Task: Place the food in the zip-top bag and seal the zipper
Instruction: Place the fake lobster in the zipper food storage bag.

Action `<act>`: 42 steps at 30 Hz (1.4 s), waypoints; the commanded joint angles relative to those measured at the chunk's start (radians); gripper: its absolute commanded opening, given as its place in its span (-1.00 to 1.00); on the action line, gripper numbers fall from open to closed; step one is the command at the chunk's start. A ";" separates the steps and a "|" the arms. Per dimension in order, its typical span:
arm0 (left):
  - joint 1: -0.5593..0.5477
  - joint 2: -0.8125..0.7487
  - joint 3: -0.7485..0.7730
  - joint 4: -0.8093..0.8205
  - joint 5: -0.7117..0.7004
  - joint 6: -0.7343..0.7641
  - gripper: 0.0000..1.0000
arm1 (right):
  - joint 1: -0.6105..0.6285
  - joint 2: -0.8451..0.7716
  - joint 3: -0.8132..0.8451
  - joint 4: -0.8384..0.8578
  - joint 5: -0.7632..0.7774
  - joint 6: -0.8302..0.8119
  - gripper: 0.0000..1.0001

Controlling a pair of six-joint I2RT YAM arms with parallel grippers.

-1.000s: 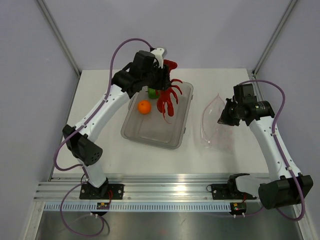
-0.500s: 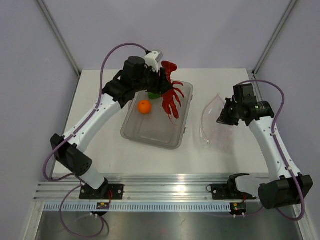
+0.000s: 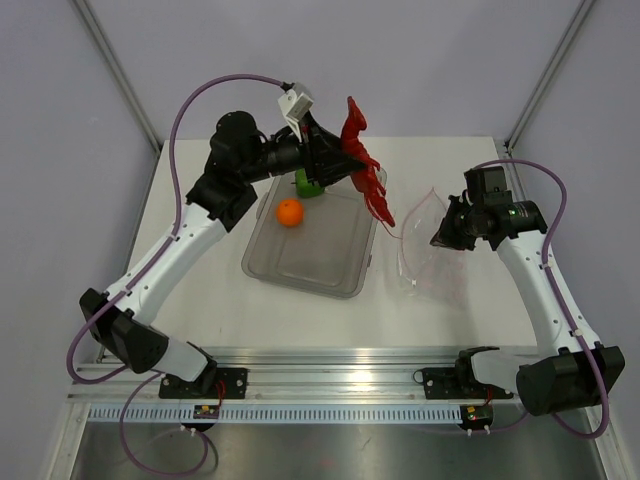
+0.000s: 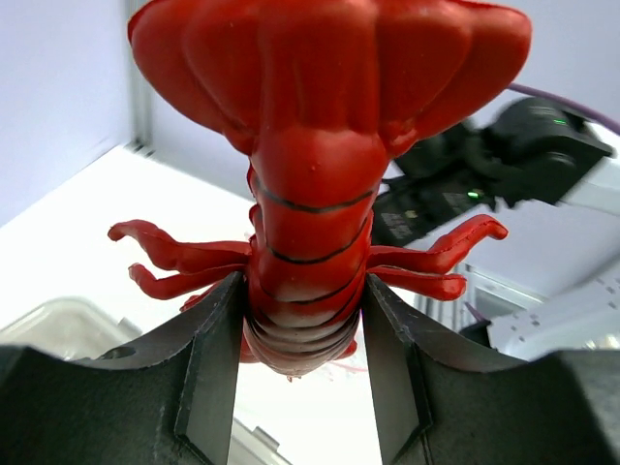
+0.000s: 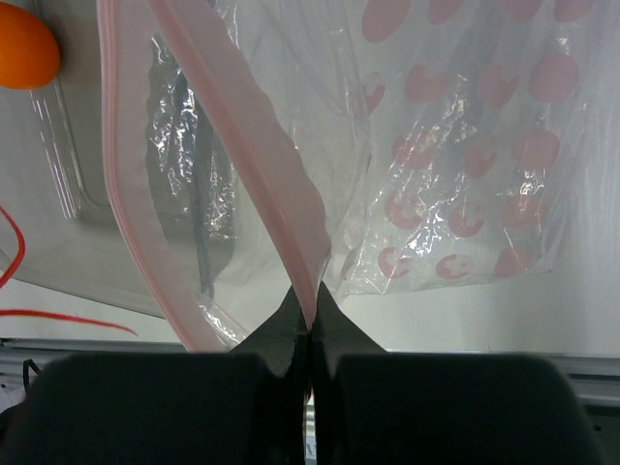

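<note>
My left gripper (image 3: 335, 150) is shut on the middle of the red lobster (image 3: 362, 162) and holds it in the air above the tray's far right corner; the wrist view shows its body (image 4: 310, 223) clamped between both fingers. The orange fruit (image 3: 289, 213) and the green bell pepper (image 3: 308, 184) lie in the clear tray (image 3: 310, 265). My right gripper (image 3: 446, 232) is shut on the pink zipper (image 5: 281, 194) of the zip-top bag (image 3: 420, 240), holding one lip up so the mouth gapes toward the tray. The bag's red markings (image 5: 465, 194) show in the right wrist view.
The rigid clear tray sits mid-table, just left of the bag. The orange fruit also shows at the top left of the right wrist view (image 5: 27, 46). Purple cables loop over both arms. Grey walls close in the table behind and at both sides.
My left gripper has lifted the lobster up out of the tray and swung it right, toward the bag. The right gripper still holds the bag's lip in place.
</note>
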State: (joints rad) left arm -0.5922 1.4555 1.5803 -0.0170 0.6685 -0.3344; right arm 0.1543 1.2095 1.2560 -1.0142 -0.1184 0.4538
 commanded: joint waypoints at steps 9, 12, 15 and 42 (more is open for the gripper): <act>-0.001 0.071 0.075 0.394 0.427 -0.141 -1.00 | 0.005 -0.004 0.023 0.039 -0.072 0.019 -1.00; -0.011 0.114 0.107 0.446 0.480 -0.204 -1.00 | 0.005 -0.010 0.026 0.034 -0.078 0.017 -1.00; -0.024 0.149 0.133 0.454 0.470 -0.221 -1.00 | 0.005 -0.022 0.029 0.032 -0.087 0.022 -1.00; -0.100 0.355 0.219 0.370 0.370 -0.060 -1.00 | 0.005 -0.093 0.025 0.002 -0.228 0.036 -1.00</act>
State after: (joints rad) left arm -0.6724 1.8275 1.7782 0.2893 1.0607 -0.4511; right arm 0.1551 1.1446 1.2640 -1.0233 -0.2798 0.4755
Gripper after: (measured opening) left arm 0.498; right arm 0.011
